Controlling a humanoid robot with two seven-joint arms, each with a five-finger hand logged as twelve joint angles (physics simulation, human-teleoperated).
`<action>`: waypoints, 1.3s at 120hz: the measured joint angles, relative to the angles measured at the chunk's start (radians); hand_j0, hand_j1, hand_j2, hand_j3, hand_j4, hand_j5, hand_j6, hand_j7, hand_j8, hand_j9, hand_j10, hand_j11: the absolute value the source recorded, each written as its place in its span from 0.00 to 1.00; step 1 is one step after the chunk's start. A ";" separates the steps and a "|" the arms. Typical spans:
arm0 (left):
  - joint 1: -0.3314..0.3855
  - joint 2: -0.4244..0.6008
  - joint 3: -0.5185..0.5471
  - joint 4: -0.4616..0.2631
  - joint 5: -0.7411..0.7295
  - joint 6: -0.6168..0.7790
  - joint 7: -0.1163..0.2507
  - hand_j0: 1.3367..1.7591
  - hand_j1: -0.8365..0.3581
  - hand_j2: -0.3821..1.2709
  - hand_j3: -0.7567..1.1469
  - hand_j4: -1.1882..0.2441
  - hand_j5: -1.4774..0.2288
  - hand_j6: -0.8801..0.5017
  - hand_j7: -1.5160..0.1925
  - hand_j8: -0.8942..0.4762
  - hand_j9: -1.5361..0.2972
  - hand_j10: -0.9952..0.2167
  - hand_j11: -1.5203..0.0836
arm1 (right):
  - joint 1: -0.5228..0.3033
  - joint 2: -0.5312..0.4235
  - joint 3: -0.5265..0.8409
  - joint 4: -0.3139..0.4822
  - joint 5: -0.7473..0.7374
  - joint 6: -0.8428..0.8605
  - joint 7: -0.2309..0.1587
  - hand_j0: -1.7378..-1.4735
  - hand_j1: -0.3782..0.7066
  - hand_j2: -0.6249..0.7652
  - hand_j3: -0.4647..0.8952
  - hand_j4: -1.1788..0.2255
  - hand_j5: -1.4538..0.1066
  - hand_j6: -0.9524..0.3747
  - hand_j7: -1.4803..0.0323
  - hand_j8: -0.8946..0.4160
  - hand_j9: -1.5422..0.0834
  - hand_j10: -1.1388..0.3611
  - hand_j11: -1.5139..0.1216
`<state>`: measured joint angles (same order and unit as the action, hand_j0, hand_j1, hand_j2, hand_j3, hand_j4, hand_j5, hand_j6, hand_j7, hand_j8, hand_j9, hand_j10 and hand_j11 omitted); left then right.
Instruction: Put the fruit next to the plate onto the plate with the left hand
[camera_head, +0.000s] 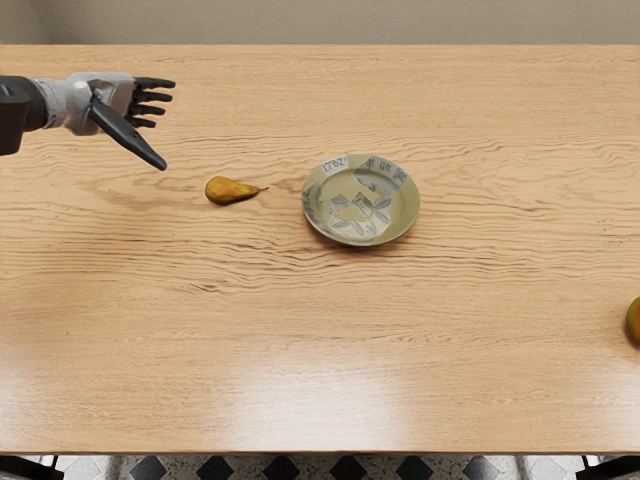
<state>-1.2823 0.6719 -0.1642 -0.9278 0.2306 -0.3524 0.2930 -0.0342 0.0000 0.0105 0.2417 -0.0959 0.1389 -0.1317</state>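
A yellow-brown pear (230, 190) lies on its side on the wooden table, just left of a pale green patterned plate (361, 199); a small gap separates them. My left hand (135, 108) hovers at the upper left, up and to the left of the pear, its fingers spread open and its thumb pointing down toward the table. It holds nothing. The plate has nothing on it.
Another fruit (633, 321) shows partly at the right edge of the table. The wooden table (320, 330) stretches wide toward the front edge. A wall runs along the back.
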 joint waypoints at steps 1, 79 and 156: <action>0.000 0.000 0.000 0.000 0.000 0.000 0.000 0.76 0.99 0.23 0.40 0.82 0.86 0.63 0.88 0.65 0.83 0.81 0.94 | -0.001 0.000 0.000 -0.001 0.000 0.000 0.000 0.30 0.05 0.45 0.34 0.83 0.92 0.71 0.96 0.67 0.94 0.75 0.91; 0.011 -0.291 0.170 0.034 0.158 0.505 -0.023 0.76 0.99 0.23 0.40 0.82 0.86 0.63 0.88 0.65 0.83 0.81 0.94 | -0.036 0.000 -0.006 -0.013 0.002 -0.002 0.001 0.30 0.05 0.45 0.34 0.83 0.92 0.71 0.96 0.67 0.94 0.75 0.91; -0.005 -0.485 0.467 0.075 0.199 0.768 -0.025 0.76 0.75 0.26 0.40 0.66 0.68 0.46 0.71 0.48 0.67 0.62 0.75 | -0.036 0.000 -0.006 -0.013 0.003 -0.002 0.001 0.30 0.05 0.45 0.34 0.83 0.92 0.71 0.96 0.67 0.94 0.75 0.91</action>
<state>-1.2870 0.1871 0.3024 -0.8529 0.4297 0.4154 0.2685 -0.0707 0.0000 0.0046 0.2286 -0.0931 0.1365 -0.1306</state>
